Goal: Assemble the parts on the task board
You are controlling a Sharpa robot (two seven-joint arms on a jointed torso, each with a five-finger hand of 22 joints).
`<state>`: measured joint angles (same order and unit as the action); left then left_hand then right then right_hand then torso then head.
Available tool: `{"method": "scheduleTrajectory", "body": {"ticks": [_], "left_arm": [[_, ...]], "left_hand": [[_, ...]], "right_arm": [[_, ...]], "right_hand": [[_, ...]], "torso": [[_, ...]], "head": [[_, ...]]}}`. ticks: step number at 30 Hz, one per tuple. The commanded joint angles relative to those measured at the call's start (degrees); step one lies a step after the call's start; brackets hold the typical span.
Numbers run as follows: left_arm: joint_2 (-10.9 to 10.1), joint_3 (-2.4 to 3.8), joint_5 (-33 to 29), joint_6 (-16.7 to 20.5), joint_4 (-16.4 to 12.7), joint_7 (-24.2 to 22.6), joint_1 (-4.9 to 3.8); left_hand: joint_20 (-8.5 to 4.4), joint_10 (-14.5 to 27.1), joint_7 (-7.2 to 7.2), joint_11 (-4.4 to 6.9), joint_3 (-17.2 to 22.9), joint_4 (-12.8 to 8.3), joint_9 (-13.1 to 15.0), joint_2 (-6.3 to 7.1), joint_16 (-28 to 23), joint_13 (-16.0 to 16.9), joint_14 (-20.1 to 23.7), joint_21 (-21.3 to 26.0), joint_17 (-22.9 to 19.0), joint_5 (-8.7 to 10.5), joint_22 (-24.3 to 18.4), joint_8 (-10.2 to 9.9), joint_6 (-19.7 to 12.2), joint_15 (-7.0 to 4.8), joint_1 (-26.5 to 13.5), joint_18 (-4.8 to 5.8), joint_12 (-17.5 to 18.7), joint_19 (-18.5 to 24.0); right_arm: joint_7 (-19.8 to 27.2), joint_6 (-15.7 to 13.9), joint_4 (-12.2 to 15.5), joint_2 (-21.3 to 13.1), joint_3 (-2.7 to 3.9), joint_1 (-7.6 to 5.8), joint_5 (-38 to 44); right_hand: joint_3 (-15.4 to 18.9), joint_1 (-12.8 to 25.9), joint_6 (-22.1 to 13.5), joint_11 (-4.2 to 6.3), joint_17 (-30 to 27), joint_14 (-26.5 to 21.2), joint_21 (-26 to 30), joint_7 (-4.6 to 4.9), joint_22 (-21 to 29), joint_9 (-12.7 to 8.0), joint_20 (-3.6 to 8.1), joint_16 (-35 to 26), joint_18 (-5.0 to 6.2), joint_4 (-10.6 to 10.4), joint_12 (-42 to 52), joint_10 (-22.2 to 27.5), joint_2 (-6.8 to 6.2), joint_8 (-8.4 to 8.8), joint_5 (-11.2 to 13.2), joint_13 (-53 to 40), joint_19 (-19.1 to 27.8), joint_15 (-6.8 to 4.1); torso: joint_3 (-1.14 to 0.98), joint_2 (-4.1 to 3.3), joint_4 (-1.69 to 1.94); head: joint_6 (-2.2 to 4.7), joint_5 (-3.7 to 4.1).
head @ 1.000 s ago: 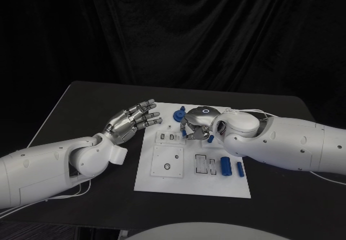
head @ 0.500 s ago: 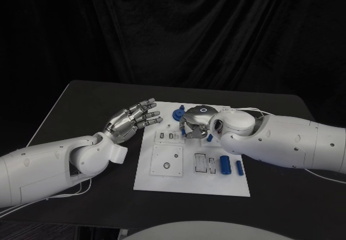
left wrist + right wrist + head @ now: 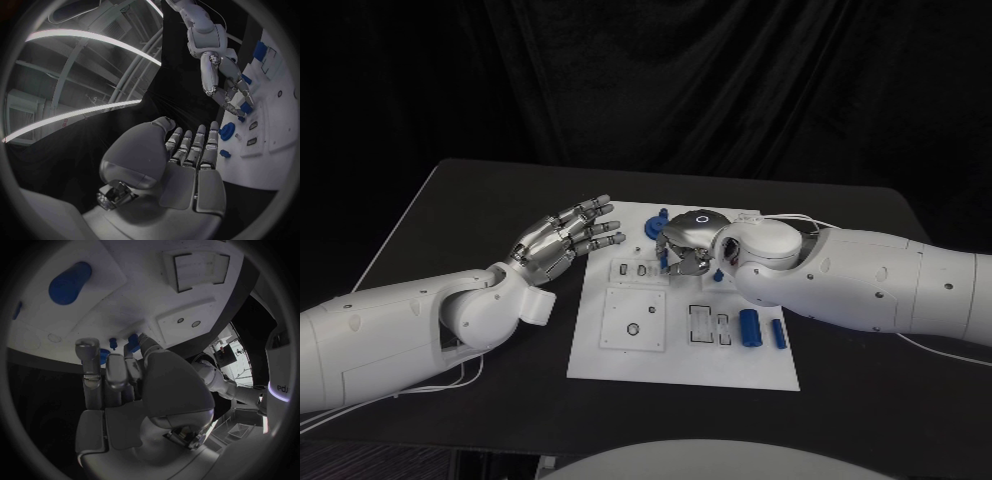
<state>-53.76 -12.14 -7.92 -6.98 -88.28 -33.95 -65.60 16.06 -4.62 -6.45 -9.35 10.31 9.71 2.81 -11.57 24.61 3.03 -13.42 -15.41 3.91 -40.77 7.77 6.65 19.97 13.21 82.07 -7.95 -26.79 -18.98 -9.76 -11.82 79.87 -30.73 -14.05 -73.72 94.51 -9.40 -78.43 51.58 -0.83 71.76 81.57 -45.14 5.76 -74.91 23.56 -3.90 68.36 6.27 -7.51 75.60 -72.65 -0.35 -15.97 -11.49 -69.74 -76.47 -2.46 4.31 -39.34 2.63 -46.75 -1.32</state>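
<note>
1. Black table [image 3: 473, 200], dark curtain behind; white task board [image 3: 678, 360] lies at centre.
2. Left hand [image 3: 564, 243] hovers beside the board's left edge, fingers spread, holding nothing.
3. Right hand [image 3: 685, 250] reaches down over the board's far part; whether its fingertips grip a blue part cannot be told.
4. Two blue cylinders [image 3: 751, 329] lie near the board's right edge.

A black curtain [image 3: 646, 80] is hanging behind the dark surface [image 3: 473, 200]. Long curved ceiling lights [image 3: 87, 37] are glowing among the overhead beams.
</note>
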Motion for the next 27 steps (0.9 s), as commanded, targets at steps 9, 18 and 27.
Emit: {"method": "scheduleTrajectory", "body": {"ticks": [9, 18, 27], "left_arm": [[0.4, 0.05, 0.1, -1.0, 0.1, -0.5, 0.10], [0.6, 0.05, 0.1, -1.2, 0.3, -0.5, 0.17], [0.7, 0.05, 0.1, -1.3, 0.4, -0.5, 0.25]], "left_hand": [[0.24, 0.0, -0.25, -0.12, 0.3, 0.0, 0.0, -0.09, 0.2, 0.0, 0.0, -0.2, 0.0, 0.34, 0.0, 0.2, -0.2, 0.20, -0.6, 0.94, 0.1, 0.0], [0.24, 0.0, -0.25, -0.12, 0.3, 0.0, 0.0, -0.09, 0.2, 0.0, 0.0, -0.2, 0.0, 0.34, 0.0, 0.2, -0.2, 0.20, -0.6, 0.94, 0.1, 0.0], [0.22, 0.1, -0.26, -0.11, 0.5, 0.0, 0.0, -0.12, 0.2, 0.0, 0.1, -0.2, 0.0, 0.35, 0.1, 0.2, -0.3, 0.20, -0.7, 0.96, 0.2, 0.0]], "right_arm": [[-0.4, 1.6, -0.9, 0.4, 0.03, 0.61, 0.5], [0.0, 1.5, -1.2, 0.6, 0.03, 0.81, 0.5], [0.6, 1.2, -1.4, 0.7, 0.03, 0.86, 0.5]], "right_hand": [[0.0, 1.6, -4.3, -0.24, -0.9, -1.0, 2.6, 0.44, -4.7, -1.0, -0.17, -1.4, 1.37, -0.9, -0.9, 1.5, -0.34, 3.06, 2.3, 0.9, 1.0, 0.21], [0.6, 2.7, -5.5, -0.35, -1.1, -1.2, 3.5, 0.49, -4.6, -1.7, -0.31, -1.6, 1.44, -1.5, -1.0, 1.9, -0.69, 4.74, 4.7, 1.2, 1.1, 0.32], [1.3, 3.1, -9.7, -0.18, -1.4, -1.4, 4.5, 0.23, -4.6, -3.9, -0.29, -1.8, 1.53, -1.6, -1.3, 2.5, -1.09, 8.41, 6.3, 1.6, 1.0, 0.26]], "torso": [[0.01, -0.01, -0.02], [-0.04, -0.04, 0.04], [0.00, -0.02, -0.03]], "head": [[-0.37, -0.07], [-0.44, 0.06], [-0.54, -0.07]]}}
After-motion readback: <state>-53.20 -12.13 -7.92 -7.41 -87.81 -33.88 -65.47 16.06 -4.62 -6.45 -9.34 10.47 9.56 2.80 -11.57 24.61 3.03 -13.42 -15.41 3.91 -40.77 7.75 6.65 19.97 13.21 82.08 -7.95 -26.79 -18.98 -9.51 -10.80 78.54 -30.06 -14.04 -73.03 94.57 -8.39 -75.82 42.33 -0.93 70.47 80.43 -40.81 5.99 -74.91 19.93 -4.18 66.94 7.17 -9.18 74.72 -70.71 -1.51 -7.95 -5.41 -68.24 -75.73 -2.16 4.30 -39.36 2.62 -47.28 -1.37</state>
